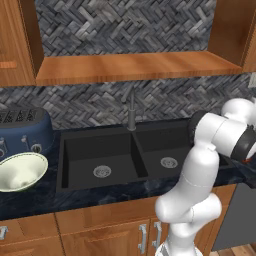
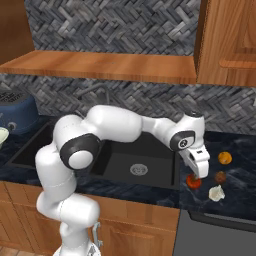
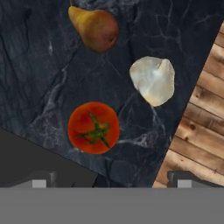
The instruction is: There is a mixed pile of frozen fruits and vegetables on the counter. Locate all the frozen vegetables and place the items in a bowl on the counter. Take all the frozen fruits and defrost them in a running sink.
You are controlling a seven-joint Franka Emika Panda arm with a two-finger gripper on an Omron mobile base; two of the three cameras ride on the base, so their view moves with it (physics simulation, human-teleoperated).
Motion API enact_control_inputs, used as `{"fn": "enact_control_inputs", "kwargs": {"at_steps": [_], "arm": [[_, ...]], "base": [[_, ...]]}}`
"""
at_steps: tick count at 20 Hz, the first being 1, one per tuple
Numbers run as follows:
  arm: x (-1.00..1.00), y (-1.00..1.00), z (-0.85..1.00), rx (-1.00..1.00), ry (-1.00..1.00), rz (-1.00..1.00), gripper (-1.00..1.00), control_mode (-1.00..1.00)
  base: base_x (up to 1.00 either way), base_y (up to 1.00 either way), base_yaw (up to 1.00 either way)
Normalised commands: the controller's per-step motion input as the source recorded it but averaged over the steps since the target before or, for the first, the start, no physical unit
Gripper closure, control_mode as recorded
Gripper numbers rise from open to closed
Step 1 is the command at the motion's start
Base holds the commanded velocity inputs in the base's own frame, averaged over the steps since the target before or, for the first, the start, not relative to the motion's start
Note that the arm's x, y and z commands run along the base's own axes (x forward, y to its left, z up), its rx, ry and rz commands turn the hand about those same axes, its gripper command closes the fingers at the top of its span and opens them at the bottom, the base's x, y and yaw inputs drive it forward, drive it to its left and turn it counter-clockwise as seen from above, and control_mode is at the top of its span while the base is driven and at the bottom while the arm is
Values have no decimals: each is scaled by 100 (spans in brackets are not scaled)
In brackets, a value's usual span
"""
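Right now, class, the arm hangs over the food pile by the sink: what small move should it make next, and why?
Probably lower the open gripper straight onto the tomato and close. It is a vegetable bound for the bowl, it lies just ahead of the fingertips in the hand view, and it sits apart from the garlic and pear on the counter.

Red tomato (image 3: 93, 127), cream garlic (image 3: 152, 80), pear (image 3: 94, 28) close together on dark counter (image 3: 39, 83)

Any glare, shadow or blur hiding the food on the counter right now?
Hand view: even light, no glare; tomato, garlic and pear are sharp, with hardly any shadow. Right base view: the same items look small and soft-edged, and the gripper partly covers the tomato.
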Motion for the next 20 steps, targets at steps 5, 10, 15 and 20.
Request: {"fn": "enact_control_inputs", "kwargs": {"at_steps": [5, 10, 15, 20], "arm": [[11, -8, -18, 0, 0, -5, -100, -100], [8, -4, -15, 0, 0, -4, -100, -100], [3, -5, -16, 1, 0, -4, -100, -100], [0, -4, -20, 2, 0, -4, -100, -100]], "base": [[0, 0, 0], [0, 0, 0], [0, 0, 0], [0, 0, 0]]}}
